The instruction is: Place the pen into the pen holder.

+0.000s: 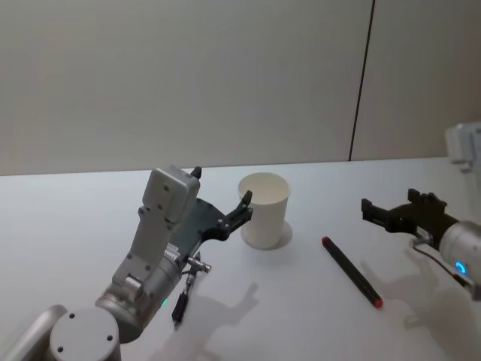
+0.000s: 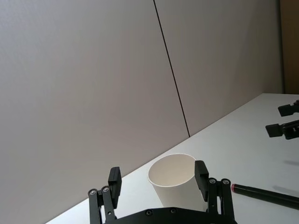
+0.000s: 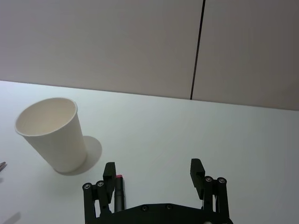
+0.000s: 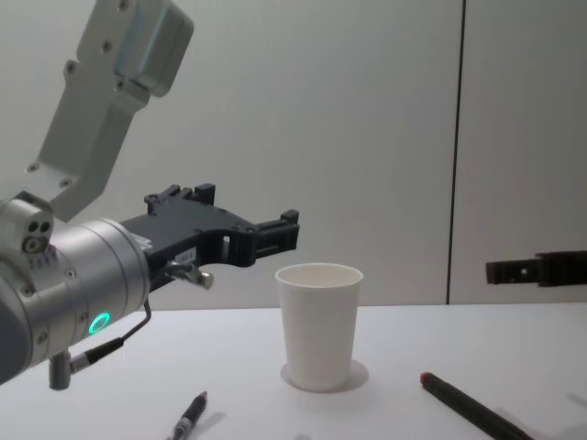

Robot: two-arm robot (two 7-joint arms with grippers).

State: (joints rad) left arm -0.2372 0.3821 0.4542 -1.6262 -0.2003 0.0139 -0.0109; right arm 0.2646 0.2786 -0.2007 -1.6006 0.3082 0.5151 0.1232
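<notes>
Nearest the front edge of the counter (image 1: 75,218), on the left, lay a black pen (image 1: 179,303) beside the left arm, with nothing holding it. Above it the left tool (image 1: 221,188) hung with its fingers spread wide and empty, just left of the cup's rim and a little higher.

Right of the cup, a red-tipped pen (image 1: 351,271) lay flat and slanted on the counter. Its nearer end pointed toward the front edge and its farther end toward the cup. The right tool (image 3: 153,165) hovered over the right side, jaws wide apart and empty, with this pen's end close under it.

The cup (image 1: 264,214) stood upright and empty about mid-counter.

Either pen looked light, stiff and slim, with a smooth barrel likely to roll. A pinch across mid-barrel seemed soundest. The paper cup looked light enough to tip if a pen struck its rim.
</notes>
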